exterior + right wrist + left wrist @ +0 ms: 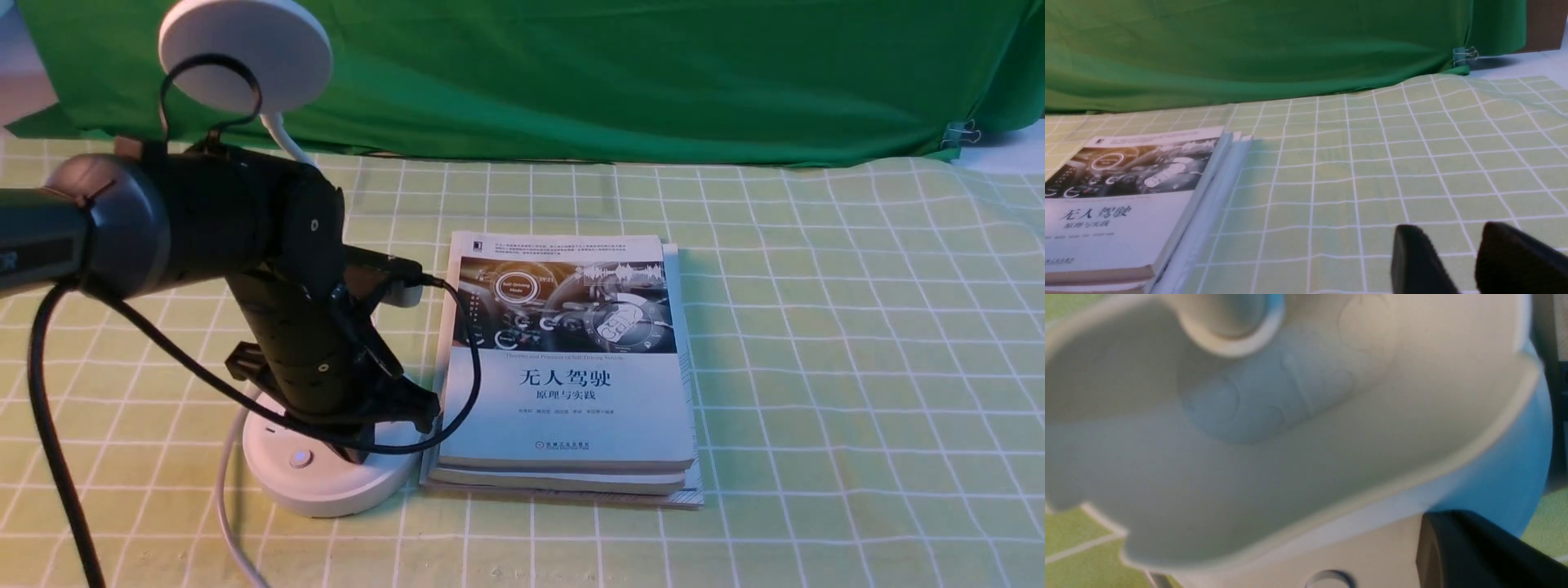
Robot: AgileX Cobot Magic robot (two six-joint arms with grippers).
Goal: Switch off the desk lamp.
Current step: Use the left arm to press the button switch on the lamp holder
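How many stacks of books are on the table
1. The stack of books lies right of the lamp's round base, near the middle of the table. The left arm could hide something small behind it.

A green cloth (571, 77) hangs across the back in loose folds, its lower edge running along the far side of the surface (833, 343); the surface wears a pale yellow-green cover with a grid of white lines, rippled and slightly raised toward the far right corner; a clip with wire handles (967, 132) grips the cloth near its right end; beyond that end, in the right wrist view, a brown panel or box (1545, 25) shows beside a pale, bluish-white area, too partly seen to name surely; a further pale patch shows at the far left edge of the front view; the light is soft and uneven, warmer and yellowish at the left of the surface, cooler and greener toward the right.
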